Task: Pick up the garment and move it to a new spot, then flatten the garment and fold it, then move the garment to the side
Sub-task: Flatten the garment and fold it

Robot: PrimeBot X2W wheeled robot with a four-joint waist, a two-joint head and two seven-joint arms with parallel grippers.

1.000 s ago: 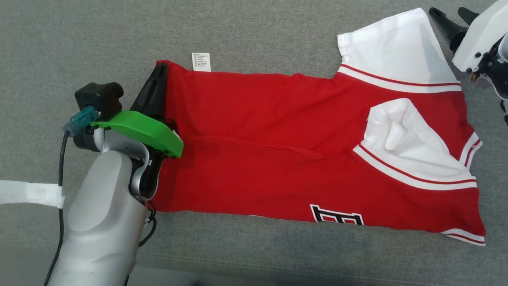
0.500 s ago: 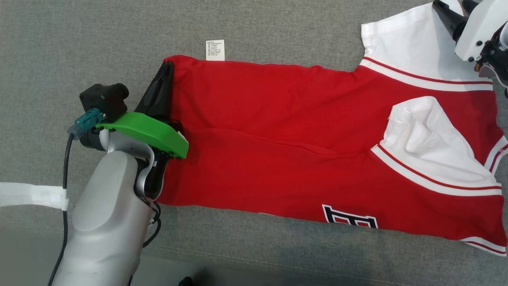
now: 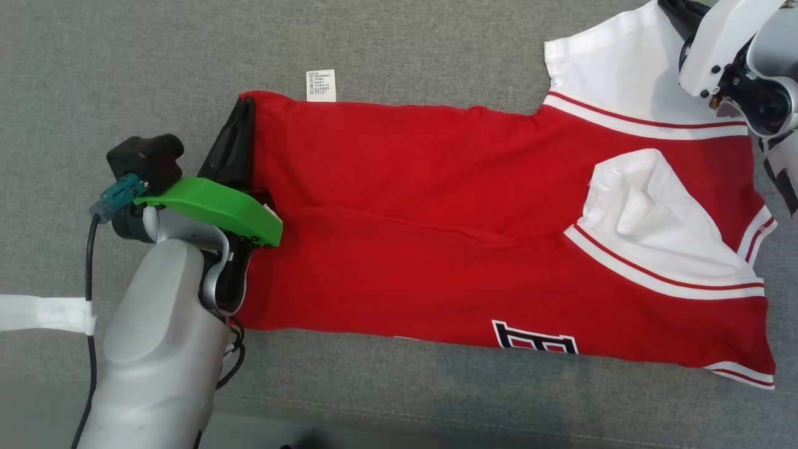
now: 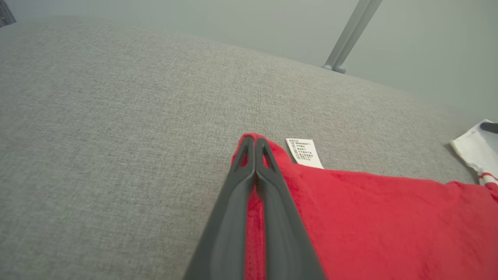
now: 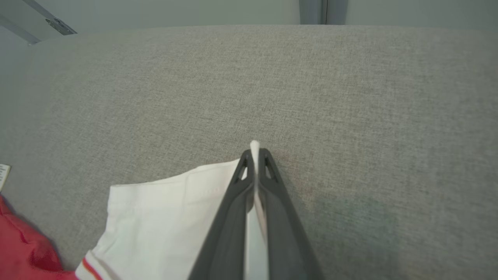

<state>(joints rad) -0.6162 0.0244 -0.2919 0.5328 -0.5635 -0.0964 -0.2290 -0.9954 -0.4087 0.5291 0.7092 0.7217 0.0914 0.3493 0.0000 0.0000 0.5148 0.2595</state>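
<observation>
A grey fabric surface (image 3: 156, 50) carries the red garment (image 3: 424, 181), which lies spread flat across its middle. The left gripper (image 4: 255, 143) is pinched on the garment's red hem corner. The right gripper (image 5: 255, 154) is clenched on the edge of the garment's white sleeve (image 3: 611, 68) at the other end. A small white label (image 3: 320, 85) pokes out beside the hem corner.

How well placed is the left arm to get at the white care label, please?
Probably yes: the care label lies right beside the left gripper, with nothing between them. However, that gripper is shut on a red corner of the garment and would have to release first.
</observation>
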